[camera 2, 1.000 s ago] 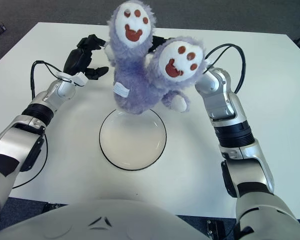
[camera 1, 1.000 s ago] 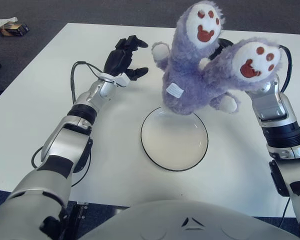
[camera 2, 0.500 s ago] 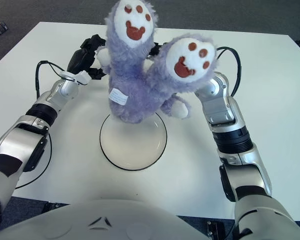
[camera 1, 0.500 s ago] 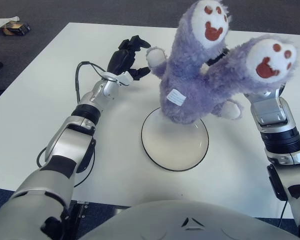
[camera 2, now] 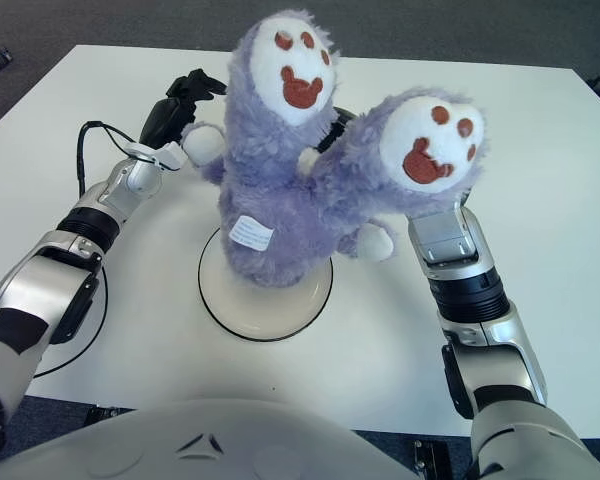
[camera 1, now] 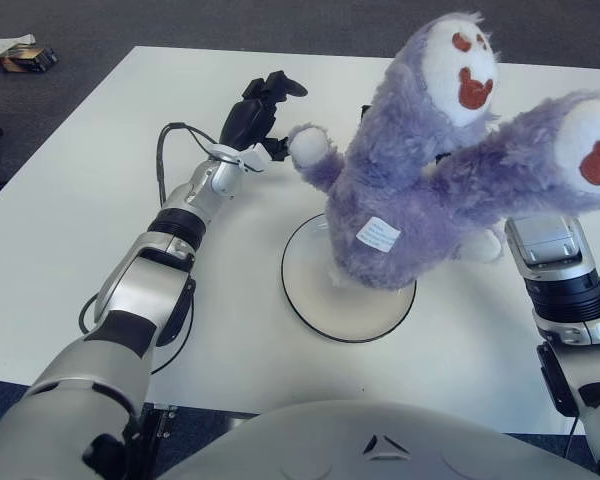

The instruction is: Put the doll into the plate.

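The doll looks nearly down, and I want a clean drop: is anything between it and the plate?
Nothing visible does. The doll sits over the plate, whose exposed surface is bare. The left hand shows beside the doll's paw, away from the plate.

Bright, even overhead light. White table (camera 1: pixel 70 200) slightly washed out. Soft faint shadows beside the left arm (camera 1: pixel 170 235) and under the doll (camera 1: pixel 420 180). Sharp mid-frame; wide-angle bending at edges.
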`<move>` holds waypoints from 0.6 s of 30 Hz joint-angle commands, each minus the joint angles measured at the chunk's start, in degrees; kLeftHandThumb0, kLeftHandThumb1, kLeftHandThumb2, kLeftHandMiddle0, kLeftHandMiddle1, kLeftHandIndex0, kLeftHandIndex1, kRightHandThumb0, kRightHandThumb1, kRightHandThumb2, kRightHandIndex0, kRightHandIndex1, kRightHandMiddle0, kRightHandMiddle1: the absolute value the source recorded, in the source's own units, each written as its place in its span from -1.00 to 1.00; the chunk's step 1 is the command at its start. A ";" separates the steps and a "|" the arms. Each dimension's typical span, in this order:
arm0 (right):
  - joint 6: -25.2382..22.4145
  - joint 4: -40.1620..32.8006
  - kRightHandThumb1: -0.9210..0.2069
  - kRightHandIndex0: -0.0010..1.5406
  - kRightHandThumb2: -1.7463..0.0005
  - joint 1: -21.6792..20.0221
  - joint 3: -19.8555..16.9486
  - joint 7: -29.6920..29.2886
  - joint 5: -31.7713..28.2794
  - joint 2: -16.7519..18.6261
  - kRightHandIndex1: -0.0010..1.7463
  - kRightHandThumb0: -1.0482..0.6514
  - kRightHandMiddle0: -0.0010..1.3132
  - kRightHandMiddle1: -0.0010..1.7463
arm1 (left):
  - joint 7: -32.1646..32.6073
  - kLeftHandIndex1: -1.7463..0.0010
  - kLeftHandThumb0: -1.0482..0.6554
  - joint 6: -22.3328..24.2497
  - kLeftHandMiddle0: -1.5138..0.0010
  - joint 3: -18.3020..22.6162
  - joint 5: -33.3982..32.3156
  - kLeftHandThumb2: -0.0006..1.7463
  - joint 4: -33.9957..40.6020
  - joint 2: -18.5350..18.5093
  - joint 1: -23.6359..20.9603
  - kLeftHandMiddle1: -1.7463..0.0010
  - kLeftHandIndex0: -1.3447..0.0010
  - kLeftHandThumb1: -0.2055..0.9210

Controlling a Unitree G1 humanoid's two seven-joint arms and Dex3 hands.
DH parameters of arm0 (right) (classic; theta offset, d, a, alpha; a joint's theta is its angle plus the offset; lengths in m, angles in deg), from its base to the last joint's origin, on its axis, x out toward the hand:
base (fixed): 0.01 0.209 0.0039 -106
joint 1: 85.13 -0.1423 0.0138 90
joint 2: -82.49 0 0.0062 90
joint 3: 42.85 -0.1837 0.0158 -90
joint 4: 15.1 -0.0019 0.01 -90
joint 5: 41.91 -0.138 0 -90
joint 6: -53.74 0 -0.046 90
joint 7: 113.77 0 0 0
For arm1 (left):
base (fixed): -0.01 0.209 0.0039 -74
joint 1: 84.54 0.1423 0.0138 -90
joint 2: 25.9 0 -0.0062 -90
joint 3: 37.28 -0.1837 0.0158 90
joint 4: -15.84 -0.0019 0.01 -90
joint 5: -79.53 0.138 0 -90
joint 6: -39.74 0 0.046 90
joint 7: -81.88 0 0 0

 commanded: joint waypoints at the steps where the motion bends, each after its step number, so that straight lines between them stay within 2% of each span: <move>1: -0.18 -1.58 0.60 0.10 -0.88 1.14 -0.63 1.02 -0.88 -1.07 0.92 0.23 -0.07 1.00 | 0.87 -0.43 -0.37 0.52 0.85 -0.46 0.69 -0.23 -0.04 0.19 0.18 -0.42 1.00 0.88; 7: 0.93 -2.48 0.56 0.07 -0.85 2.22 -0.66 1.19 -0.34 -1.28 0.93 0.23 -0.09 1.00 | 1.68 -0.43 -0.34 0.64 0.85 -0.91 1.56 -0.15 0.08 0.38 0.19 -0.44 1.00 0.77; 18: 1.54 -3.64 0.55 0.07 -0.84 2.93 -0.41 1.89 1.49 -2.77 0.93 0.23 -0.09 1.00 | 2.60 -0.45 -0.33 1.44 0.84 -1.68 2.74 -0.10 0.37 0.46 0.20 -0.45 1.00 0.74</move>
